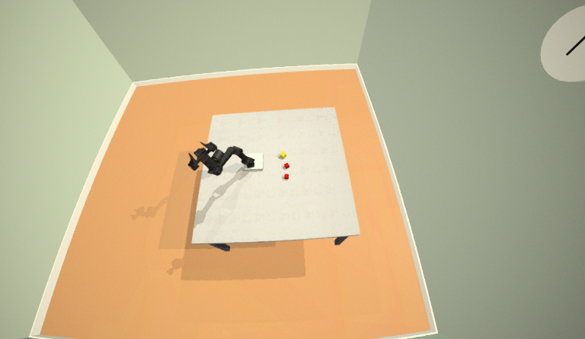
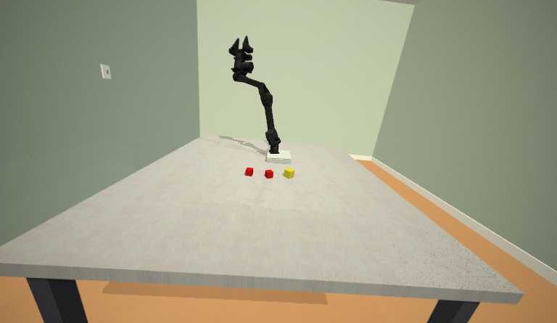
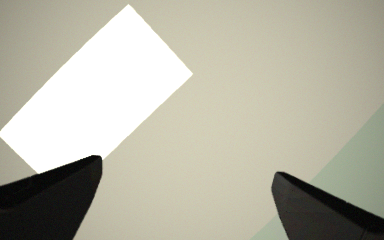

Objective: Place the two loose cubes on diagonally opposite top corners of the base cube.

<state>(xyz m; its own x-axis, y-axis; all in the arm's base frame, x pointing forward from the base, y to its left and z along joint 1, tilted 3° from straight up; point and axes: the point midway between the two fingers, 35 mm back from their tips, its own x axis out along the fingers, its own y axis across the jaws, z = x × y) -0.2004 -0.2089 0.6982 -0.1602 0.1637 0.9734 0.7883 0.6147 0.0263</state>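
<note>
A yellow cube (image 1: 282, 155) (image 2: 289, 173) stands on the white table (image 1: 280, 214) (image 2: 246, 229) in front of the arm's base. Two smaller red cubes lie on the table in a row with it: one (image 1: 286, 165) (image 2: 268, 173) next to the yellow cube, the other (image 1: 286, 176) (image 2: 249, 171) further along. All three stand apart. My gripper (image 1: 201, 154) (image 2: 241, 40) (image 3: 190, 173) is open and empty. It points up at the ceiling, high above the table and behind the arm's base, far from the cubes. The wrist view shows no cubes.
The arm stands on a white base plate (image 1: 257, 161) (image 2: 279, 156) well in from the table's edge. In the wrist view a bright white ceiling panel (image 3: 100, 85) shows above the fingers. Orange floor surrounds the table.
</note>
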